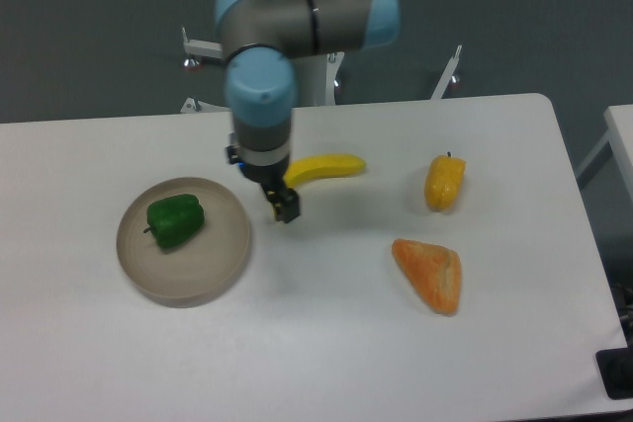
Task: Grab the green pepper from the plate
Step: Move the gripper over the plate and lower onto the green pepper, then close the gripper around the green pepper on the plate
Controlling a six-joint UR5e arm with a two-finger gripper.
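One curved yellow banana [321,167] lies behind the hand [286,207], whose finger spread cannot be told; the glossy green pepper [175,221] rests on the round beige plate [218,266], left of it.

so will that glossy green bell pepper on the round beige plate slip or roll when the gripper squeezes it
The glossy green bell pepper looks smooth and shiny, so it may slip between narrow fingers. Its blocky, lobed shape probably keeps it from rolling far, and the low rim of the round beige plate should catch it. The gripper is beside the plate, not over it.
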